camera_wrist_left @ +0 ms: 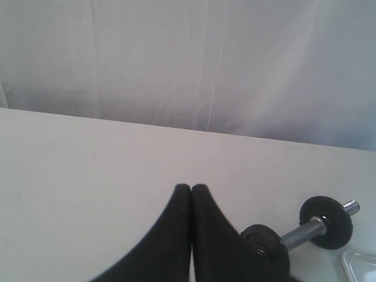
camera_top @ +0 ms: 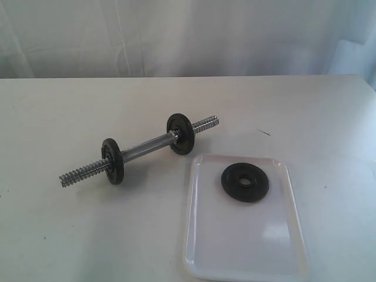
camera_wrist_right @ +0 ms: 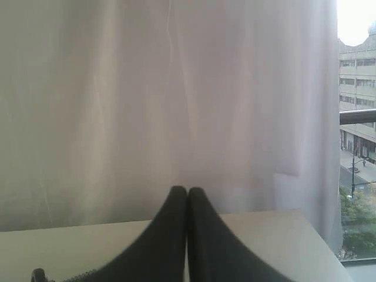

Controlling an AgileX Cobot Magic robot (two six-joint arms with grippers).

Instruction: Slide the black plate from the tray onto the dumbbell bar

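Observation:
The black plate point(camera_top: 245, 182) lies flat in the far part of the white tray point(camera_top: 235, 247), its central hole facing up. To the tray's left, the chrome dumbbell bar point(camera_top: 150, 149) rests slantwise on the table with two black discs on it, one point(camera_top: 113, 161) near the left threaded end and one point(camera_top: 180, 133) near the right. No gripper appears in the exterior view. In the left wrist view my left gripper point(camera_wrist_left: 191, 188) is shut and empty, with the bar point(camera_wrist_left: 299, 235) and a corner of the tray point(camera_wrist_left: 359, 264) beyond it. My right gripper point(camera_wrist_right: 187, 190) is shut and empty, pointing at the curtain.
A white curtain point(camera_top: 188, 35) hangs behind the table's far edge. A small dark mark point(camera_top: 264, 132) lies on the tabletop behind the tray. A window with buildings point(camera_wrist_right: 357, 117) shows past the curtain's edge in the right wrist view.

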